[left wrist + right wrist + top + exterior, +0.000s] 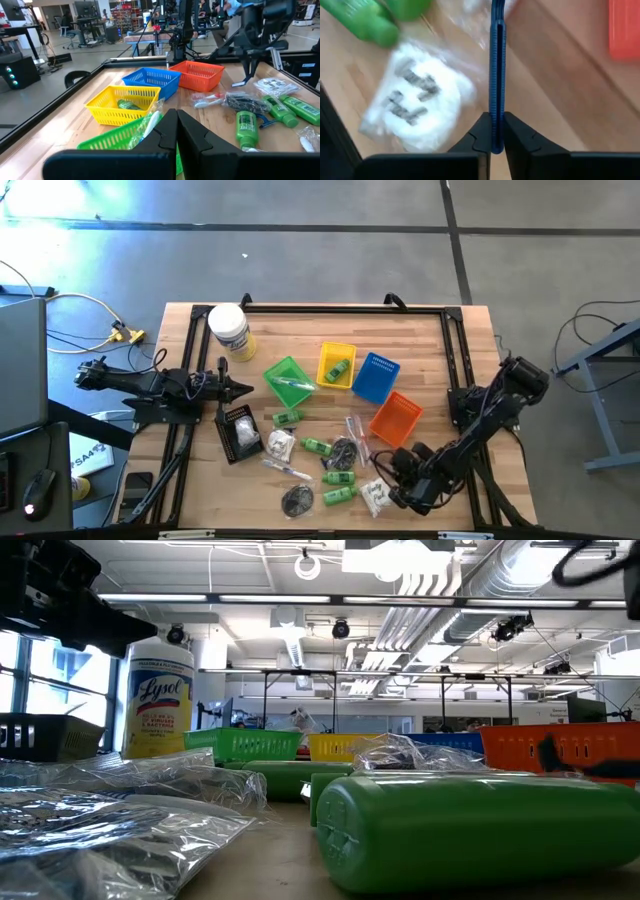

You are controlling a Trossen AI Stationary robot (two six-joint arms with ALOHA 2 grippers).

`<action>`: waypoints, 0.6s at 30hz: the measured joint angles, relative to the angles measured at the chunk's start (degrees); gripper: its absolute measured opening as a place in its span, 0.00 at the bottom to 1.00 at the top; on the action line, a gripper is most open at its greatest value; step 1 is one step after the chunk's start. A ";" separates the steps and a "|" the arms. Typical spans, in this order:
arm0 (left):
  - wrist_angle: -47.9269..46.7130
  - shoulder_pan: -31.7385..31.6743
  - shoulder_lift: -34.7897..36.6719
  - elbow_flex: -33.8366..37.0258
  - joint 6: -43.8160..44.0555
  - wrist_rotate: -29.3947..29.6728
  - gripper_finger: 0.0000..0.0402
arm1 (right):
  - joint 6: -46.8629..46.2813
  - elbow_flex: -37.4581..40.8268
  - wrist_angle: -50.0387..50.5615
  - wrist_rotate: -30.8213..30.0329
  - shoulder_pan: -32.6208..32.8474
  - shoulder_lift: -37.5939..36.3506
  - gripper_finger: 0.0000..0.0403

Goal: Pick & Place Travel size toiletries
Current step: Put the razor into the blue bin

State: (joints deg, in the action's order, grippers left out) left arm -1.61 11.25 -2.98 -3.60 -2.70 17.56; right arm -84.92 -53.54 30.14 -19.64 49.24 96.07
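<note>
The right arm reaches from the bench's right edge toward the near middle, bent at the elbow, its wrist turned downward. The right gripper (497, 131) has its two dark fingers (521, 140) pressed against the flat sides of a thin blue strip (497, 75). The left arm lies stretched low along the left side, the left gripper (177, 131) closed with fingertips meeting.

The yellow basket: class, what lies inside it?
Inside the yellow basket lies one small green bottle. From the left wrist view, the bottle lying flat there can be seen past the near wall.
</note>
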 joint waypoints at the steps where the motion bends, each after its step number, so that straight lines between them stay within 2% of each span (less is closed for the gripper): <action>1: 0.00 0.00 0.01 0.00 0.00 0.00 0.00 | 0.78 -0.43 0.22 -1.05 0.15 -0.07 0.05; 9: 0.15 0.00 0.00 0.00 0.07 0.00 0.00 | 8.81 -4.07 0.73 -8.92 0.12 -0.83 0.08; 13: 0.17 0.00 0.00 0.00 0.11 0.00 0.00 | 16.04 -6.56 0.51 -17.77 -1.55 -1.73 0.07; 16: 0.39 0.01 0.00 0.00 0.11 0.00 0.00 | 17.31 -7.08 0.85 -26.11 -4.12 -4.65 0.07; 18: 1.00 0.00 0.02 0.00 0.11 0.00 0.00 | 17.91 -7.12 1.91 -29.56 -6.70 -6.92 0.07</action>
State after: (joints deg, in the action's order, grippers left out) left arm -0.61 11.25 -2.97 -3.60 -2.59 17.56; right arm -67.02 -60.66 32.05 -49.20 42.54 89.15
